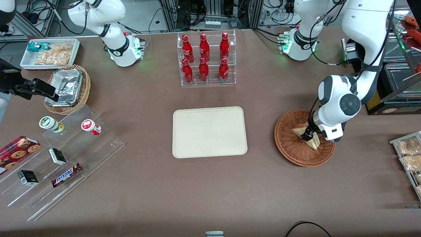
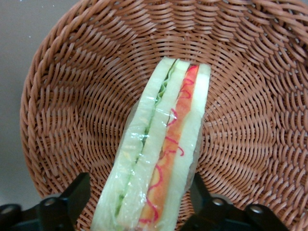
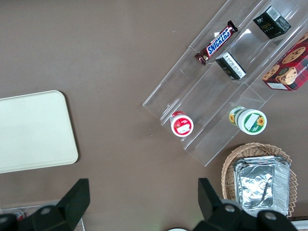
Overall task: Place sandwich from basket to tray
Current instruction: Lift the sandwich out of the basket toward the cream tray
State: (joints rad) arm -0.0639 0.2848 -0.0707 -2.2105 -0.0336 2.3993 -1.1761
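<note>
The sandwich (image 1: 315, 142) (image 2: 163, 154), a plastic-wrapped wedge of white bread with green and red layers, lies in the round reddish-brown wicker basket (image 1: 289, 154) (image 2: 72, 96) toward the working arm's end of the table. My left gripper (image 1: 307, 135) (image 2: 139, 184) is lowered into the basket and stands open. Its fingers (image 2: 77, 192) straddle the wedge's wider end, one close against the wrap and the other with a small gap. The cream tray (image 1: 209, 131) (image 3: 33, 130) lies bare at the table's middle, beside the basket.
A clear rack of red bottles (image 1: 205, 59) stands farther from the front camera than the tray. Toward the parked arm's end are a stepped acrylic shelf of snacks (image 1: 59, 154), a tan basket with a foil container (image 1: 67, 87) and a white bin (image 1: 49, 52). Snack packets (image 1: 408, 154) lie at the working arm's edge.
</note>
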